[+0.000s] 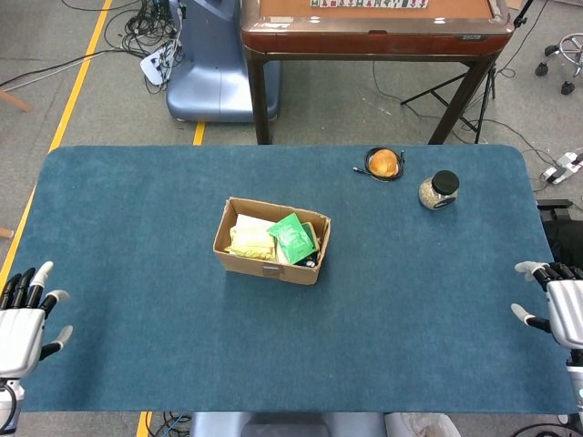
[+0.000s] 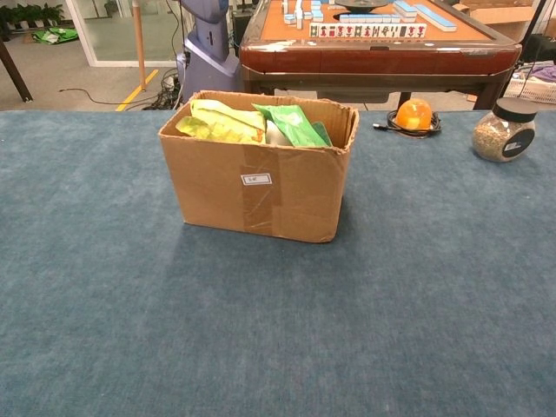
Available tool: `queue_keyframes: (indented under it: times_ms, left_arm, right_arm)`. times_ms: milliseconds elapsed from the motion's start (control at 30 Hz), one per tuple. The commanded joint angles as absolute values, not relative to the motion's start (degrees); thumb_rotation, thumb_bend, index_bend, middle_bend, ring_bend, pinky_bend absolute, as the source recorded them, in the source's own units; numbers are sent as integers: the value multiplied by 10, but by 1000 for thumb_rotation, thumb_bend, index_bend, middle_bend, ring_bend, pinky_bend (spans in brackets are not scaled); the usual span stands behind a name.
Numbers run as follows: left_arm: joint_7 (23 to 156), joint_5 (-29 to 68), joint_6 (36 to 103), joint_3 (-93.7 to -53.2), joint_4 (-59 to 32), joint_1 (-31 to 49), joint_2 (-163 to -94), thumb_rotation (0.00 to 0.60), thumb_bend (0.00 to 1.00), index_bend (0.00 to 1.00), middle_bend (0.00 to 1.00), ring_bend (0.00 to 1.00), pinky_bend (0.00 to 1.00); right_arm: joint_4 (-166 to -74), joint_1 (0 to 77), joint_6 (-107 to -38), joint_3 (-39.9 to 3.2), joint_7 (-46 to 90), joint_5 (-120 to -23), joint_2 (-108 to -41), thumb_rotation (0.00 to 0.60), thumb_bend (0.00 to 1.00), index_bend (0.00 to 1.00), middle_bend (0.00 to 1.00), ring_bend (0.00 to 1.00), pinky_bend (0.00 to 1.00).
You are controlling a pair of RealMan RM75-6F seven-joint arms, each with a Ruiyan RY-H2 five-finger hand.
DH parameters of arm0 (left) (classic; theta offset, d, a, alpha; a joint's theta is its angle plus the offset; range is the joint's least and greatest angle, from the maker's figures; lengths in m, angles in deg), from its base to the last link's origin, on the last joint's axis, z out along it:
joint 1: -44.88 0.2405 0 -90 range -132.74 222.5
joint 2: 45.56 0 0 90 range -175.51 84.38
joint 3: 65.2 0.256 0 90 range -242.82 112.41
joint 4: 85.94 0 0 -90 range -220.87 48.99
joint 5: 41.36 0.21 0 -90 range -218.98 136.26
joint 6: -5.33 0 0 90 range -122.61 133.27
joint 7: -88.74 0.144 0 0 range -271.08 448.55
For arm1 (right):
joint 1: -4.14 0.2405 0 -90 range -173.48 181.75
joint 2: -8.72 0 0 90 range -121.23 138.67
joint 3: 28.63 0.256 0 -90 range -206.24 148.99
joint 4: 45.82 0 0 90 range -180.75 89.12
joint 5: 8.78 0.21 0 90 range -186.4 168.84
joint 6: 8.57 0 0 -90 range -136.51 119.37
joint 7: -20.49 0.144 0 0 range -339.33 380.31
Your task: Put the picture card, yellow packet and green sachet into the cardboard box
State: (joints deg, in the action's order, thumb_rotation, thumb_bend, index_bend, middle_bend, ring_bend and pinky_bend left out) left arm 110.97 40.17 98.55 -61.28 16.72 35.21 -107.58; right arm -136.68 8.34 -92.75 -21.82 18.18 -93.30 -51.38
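Note:
The cardboard box (image 1: 264, 259) (image 2: 258, 182) stands near the middle of the blue table. Inside it lie the yellow packet (image 1: 248, 238) (image 2: 219, 122) on the left side and the green sachet (image 1: 292, 238) (image 2: 293, 124) on the right side. A pale sliver between them may be the picture card, but I cannot tell. My left hand (image 1: 20, 314) hovers at the table's front left corner, fingers spread and empty. My right hand (image 1: 561, 299) is at the right edge, fingers apart, holding nothing. Neither hand shows in the chest view.
A glass jar with a black lid (image 1: 439, 190) (image 2: 505, 130) and an orange ball in a black cable ring (image 1: 384, 163) (image 2: 413, 115) sit at the table's far right. A mahjong table (image 1: 373, 27) stands behind.

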Motion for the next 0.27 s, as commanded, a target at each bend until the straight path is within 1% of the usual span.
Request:
queue_keyframes:
  times_ms: [33, 267]
  left_arm:
    - [1113, 393, 964, -618, 160, 350, -1074, 600, 187, 395, 62, 0, 54]
    - [1116, 383, 945, -631, 155, 353, -1080, 600, 187, 399, 70, 0, 58]
  right_arm:
    - [-1367, 84, -925, -218, 181, -928, -514, 600, 62, 389, 455, 359, 416]
    - [-1368, 90, -903, -221, 182, -912, -511, 600, 62, 389, 455, 360, 416]
